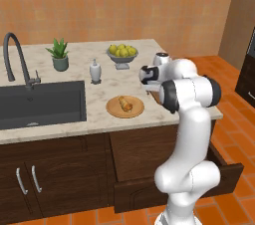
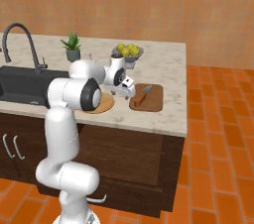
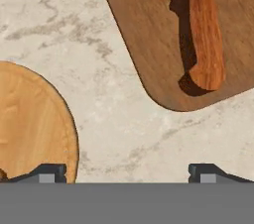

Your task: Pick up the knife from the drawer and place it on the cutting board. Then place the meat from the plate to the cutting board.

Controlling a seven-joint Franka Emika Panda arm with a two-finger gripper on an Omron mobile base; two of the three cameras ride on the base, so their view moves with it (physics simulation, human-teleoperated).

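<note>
Hand view: the tool (image 3: 127, 172), fingers apart and empty, hangs over bare surface (image 3: 124, 119) between plate (image 3: 34, 124) at left and cutting board (image 3: 149, 44), knife (image 3: 201, 34) upper right. Descending off-centre risks striking the plate's rim and missing the meat (image 1: 125, 104).

A warm orange-tan wall (image 1: 124, 0) is running behind the island, and terracotta floor tiles (image 2: 218, 134) are spreading out around it. The pale marbled countertop (image 1: 74, 55) is sitting on dark brown cabinets with silver bar handles (image 1: 21, 180). A dark sink (image 1: 40, 102) with a curved grey faucet (image 1: 15, 57) is lying at the left, a potted plant (image 1: 60, 55) and soap dispenser (image 1: 95, 71) standing nearby.
</note>
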